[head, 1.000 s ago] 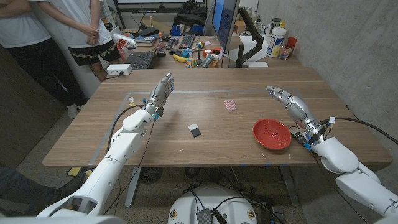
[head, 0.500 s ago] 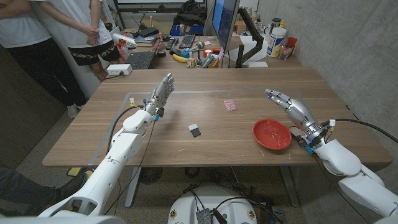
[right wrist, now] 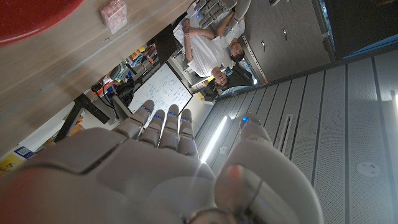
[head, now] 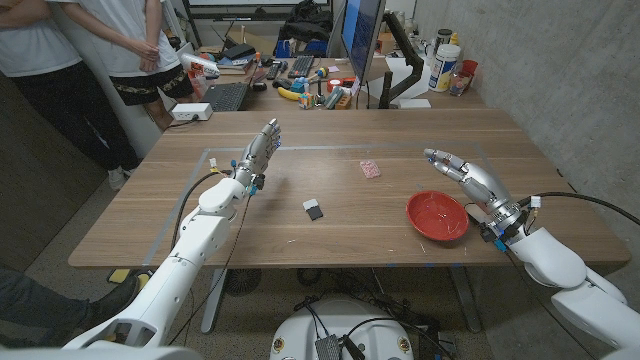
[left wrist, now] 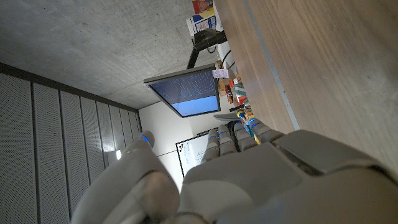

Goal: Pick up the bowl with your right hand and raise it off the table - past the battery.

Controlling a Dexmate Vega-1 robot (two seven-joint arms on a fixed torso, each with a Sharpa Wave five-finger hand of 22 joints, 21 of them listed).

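The red bowl (head: pixel 437 215) stands on the wooden table (head: pixel 200 215) at the right front; its rim (right wrist: pixel 31 18) also shows in the right wrist view. My right hand (head: pixel 470 180) hovers just behind the bowl's right side. Its fingers are stretched out straight toward the table's middle and hold nothing. The right wrist view looks along the hand's palm (right wrist: pixel 168 162). A small black and white battery (head: pixel 313 208) lies near the table's middle, left of the bowl. My left hand (head: pixel 258 152) stands raised left of the table's middle, fingers straight and together, empty; its palm (left wrist: pixel 249 168) shows in the left wrist view.
A small pink packet (head: pixel 371 169) lies behind the bowl toward the middle, also seen in the right wrist view (right wrist: pixel 114 14). A cluttered desk with a monitor (head: pixel 362 40) stands behind the table. Two people (head: pixel 90 50) stand at the back left.
My right hand has swung slightly left and lower, its fingertips now closer over the bowl's far rim. The left arm, bowl and battery have not moved.
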